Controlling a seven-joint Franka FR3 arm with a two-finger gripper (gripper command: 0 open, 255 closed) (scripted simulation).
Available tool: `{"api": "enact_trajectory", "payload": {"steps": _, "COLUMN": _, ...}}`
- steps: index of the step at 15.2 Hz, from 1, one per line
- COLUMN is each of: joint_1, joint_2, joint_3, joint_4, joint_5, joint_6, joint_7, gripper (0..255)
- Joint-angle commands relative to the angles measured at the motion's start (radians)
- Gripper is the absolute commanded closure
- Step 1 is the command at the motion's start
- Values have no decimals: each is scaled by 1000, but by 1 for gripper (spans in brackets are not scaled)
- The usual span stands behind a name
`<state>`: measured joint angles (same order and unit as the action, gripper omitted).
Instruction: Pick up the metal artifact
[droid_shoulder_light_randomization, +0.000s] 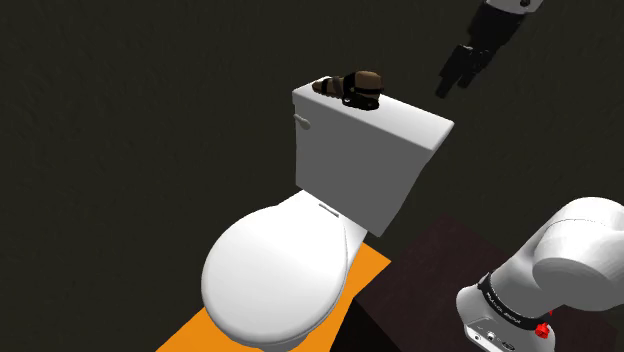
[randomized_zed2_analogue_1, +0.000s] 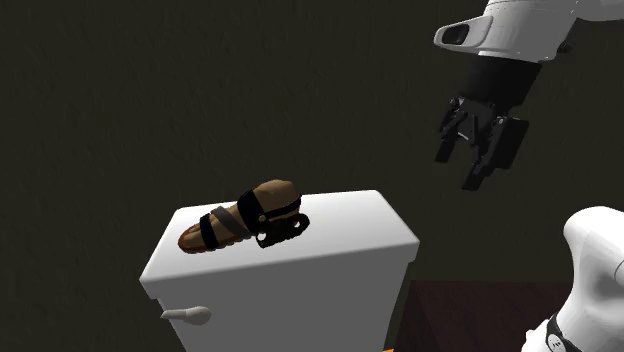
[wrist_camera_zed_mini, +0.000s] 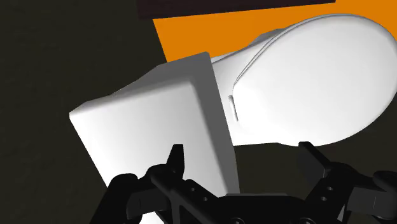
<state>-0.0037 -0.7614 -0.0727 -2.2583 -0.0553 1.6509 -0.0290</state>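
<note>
The brown, black-strapped artifact (randomized_zed2_analogue_1: 245, 215) on the toilet tank lid (randomized_zed2_analogue_1: 350, 225) looks stiff, probably light; the spread pincer (randomized_zed2_analogue_1: 456, 172) should pinch across its narrow middle.

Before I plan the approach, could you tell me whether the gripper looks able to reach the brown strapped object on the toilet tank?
Probably yes. The brown strapped object lies alone on the toilet tank lid, uncovered from above. The gripper hangs open in free air up beside that lid, with nothing between them.
</note>
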Motion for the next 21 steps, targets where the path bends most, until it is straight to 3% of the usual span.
{"api": "enact_trajectory", "payload": {"steps": 1, "joint_1": 0, "joint_2": 0, "joint_3": 0, "joint_4": 0, "joint_5": 0, "joint_6": 0, "joint_7": 0, "gripper": 0}}
{"api": "enact_trajectory", "payload": {"steps": 10, "joint_1": -89, "joint_2": 303, "joint_3": 164, "joint_4": 130, "joint_5": 52, "joint_6": 165, "joint_7": 484, "gripper": 0}}
{"api": "enact_trajectory", "payload": {"steps": 21, "joint_1": -169, "joint_2": 743, "joint_3": 248, "joint_4": 481, "joint_5": -19, "joint_6": 225, "joint_7": 1039, "gripper": 0}}
